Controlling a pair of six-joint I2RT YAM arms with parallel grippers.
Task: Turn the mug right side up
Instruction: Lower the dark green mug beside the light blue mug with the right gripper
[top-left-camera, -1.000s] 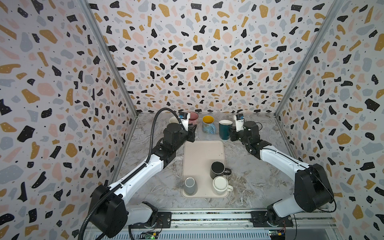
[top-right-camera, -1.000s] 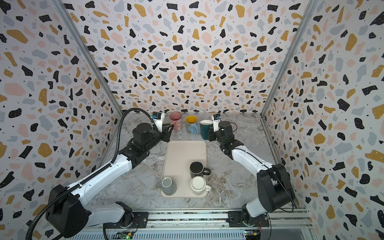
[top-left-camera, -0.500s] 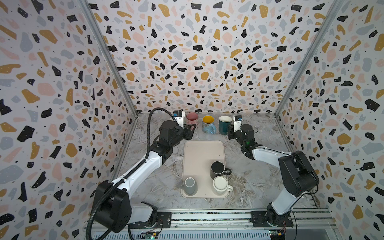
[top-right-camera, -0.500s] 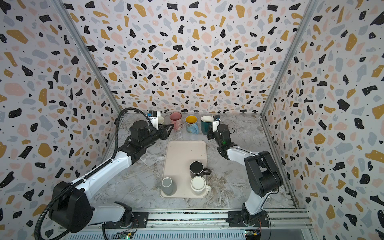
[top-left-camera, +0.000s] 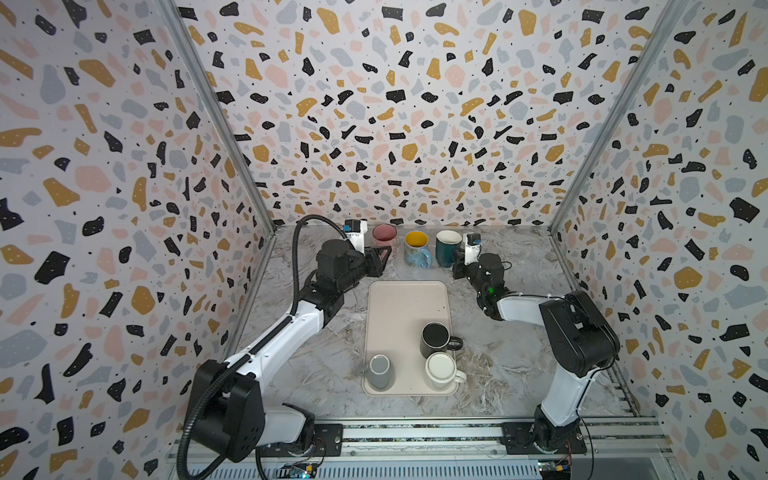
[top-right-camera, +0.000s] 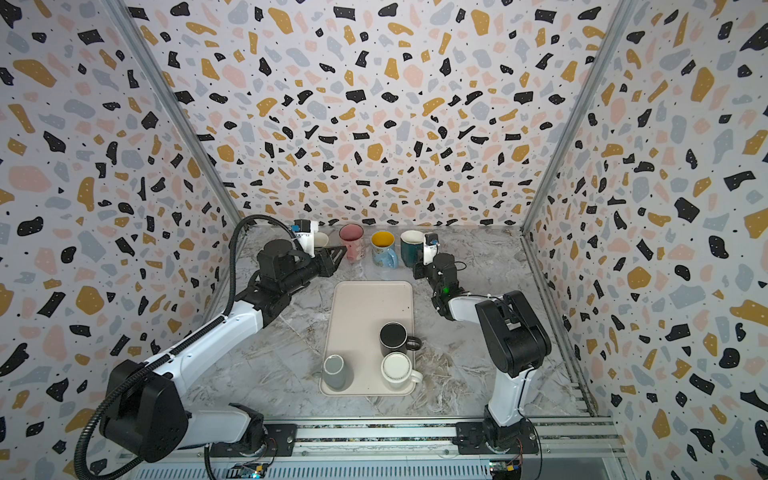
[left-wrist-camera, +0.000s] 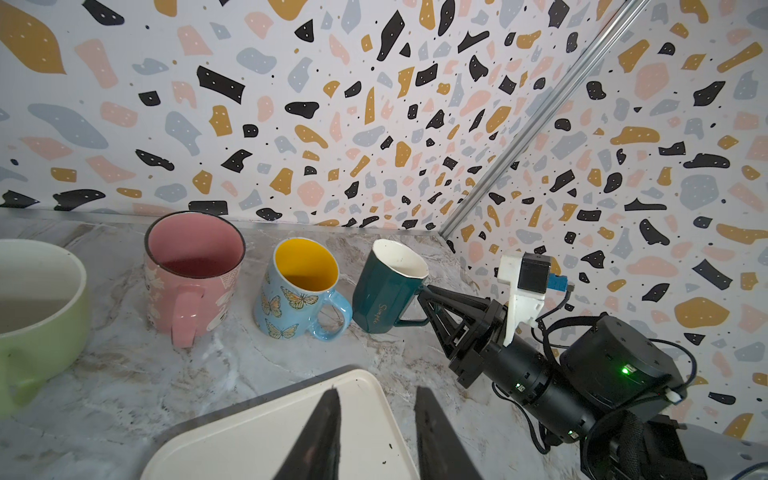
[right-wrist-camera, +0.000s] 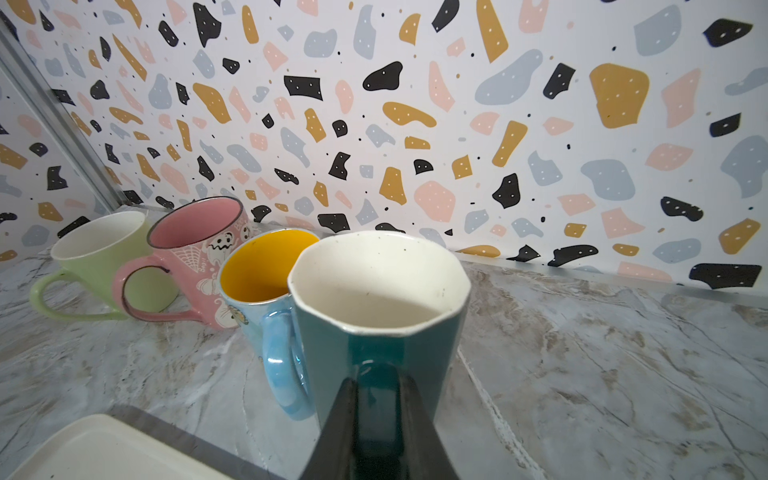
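In both top views the right end effector, jaws nearly closed, is pinching the handle of the teal mug, which is sitting mouth-up on the bench at 1 o'clock from the tray, that arm's forearm reaching low; the left end effector is hovering at 11 o'clock from the tray, slightly parted and empty, arm stretching forward. In the left wrist view the left end effector is gaping narrowly above the tray's corner, gripping nothing. In the right wrist view the right end effector is clamping both sides of the teal mug's handle.
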